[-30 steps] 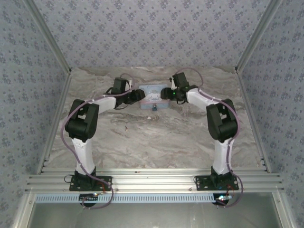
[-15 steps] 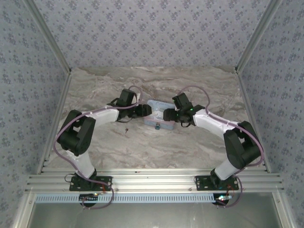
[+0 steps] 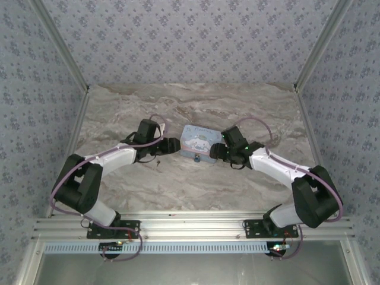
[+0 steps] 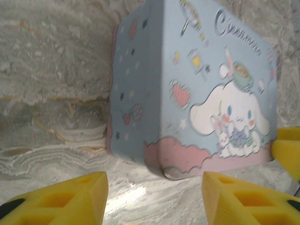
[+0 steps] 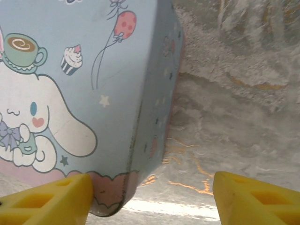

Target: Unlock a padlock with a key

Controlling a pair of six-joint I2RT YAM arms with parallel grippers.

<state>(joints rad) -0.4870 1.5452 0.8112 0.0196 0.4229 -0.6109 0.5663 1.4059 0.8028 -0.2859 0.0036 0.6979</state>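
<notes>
Your left gripper (image 4: 152,199) stands open and has hold of nothing. In its wrist view the two yellow pads (image 4: 65,197) sit wide apart with bare table between them. The corner of the light blue rectangular tin (image 4: 187,93), printed with a white long-eared cartoon character and trimmed in pink along its base, stands right at the mouth of that gap, unclamped. Your right gripper (image 5: 152,199) is open too and carries nothing. The tin's rounded corner reaches in between its yellow fingertips (image 5: 255,199), close against the one on the left of that view. You cannot tell there whether metal and pad touch, and a wide stretch of table separates the corner from the other fingertip. From above, the two grippers face each other across the tin, the left at its left end and the right at its right near corner. The tin lies flat, lid up, on the beige marble-patterned tabletop (image 3: 237,107). The small dark bluish-teal padlock (image 3: 196,158) sits at the middle of the tin's near side, between your two grippers and apart from both; it is too small to tell whether its shackle is closed. A small dark object (image 3: 158,163) lies on the table just in front of the left wrist, apart from the tin and too small to identify. Blue floral-papered walls (image 3: 190,41) enclose the table, and aluminium rails (image 3: 190,225) run along its near edge.
</notes>
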